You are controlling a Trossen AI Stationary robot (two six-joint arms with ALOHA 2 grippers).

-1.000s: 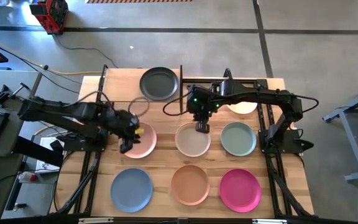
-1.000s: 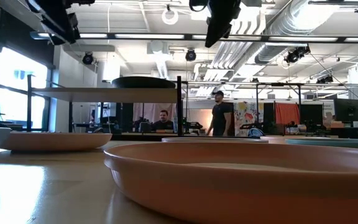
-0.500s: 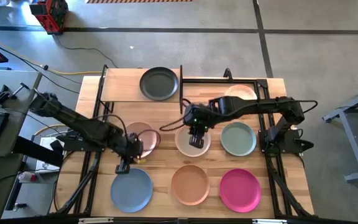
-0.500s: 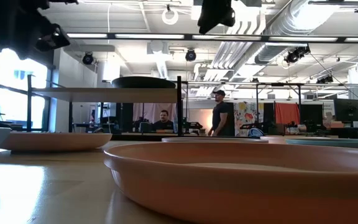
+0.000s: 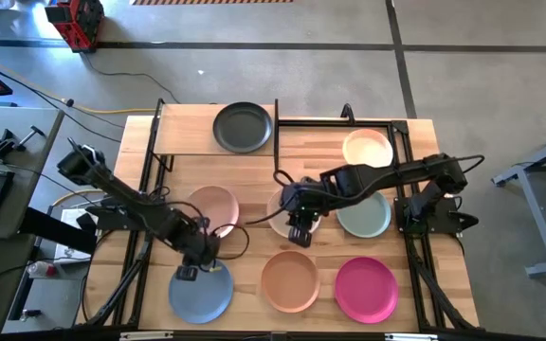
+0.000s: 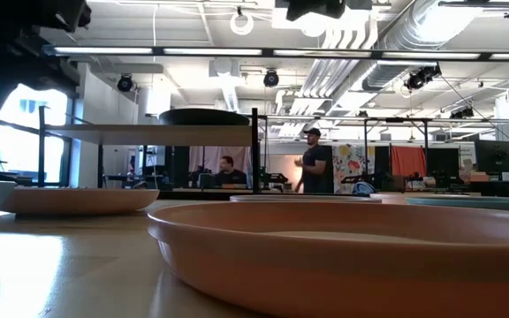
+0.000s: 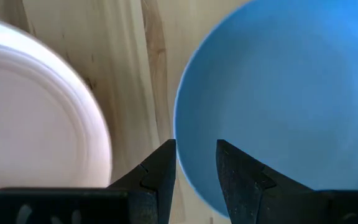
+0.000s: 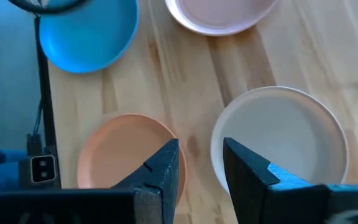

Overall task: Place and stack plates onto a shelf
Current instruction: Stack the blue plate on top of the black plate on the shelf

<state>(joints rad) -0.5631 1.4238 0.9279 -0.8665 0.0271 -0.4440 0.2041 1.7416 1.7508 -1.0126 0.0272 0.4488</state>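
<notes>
Blue plate [image 7: 278, 93] cut off, left gripper [image 7: 196, 163] straddling its rim

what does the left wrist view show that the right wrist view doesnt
Only the left wrist view shows the left gripper, its fingers a little apart straddling the blue plate's rim. Only the right wrist view shows the right gripper, fingers apart above the beige plate's rim, and the peach-orange plate. Both show the blue plate and the pink plate lying on the wooden tabletop.
</notes>
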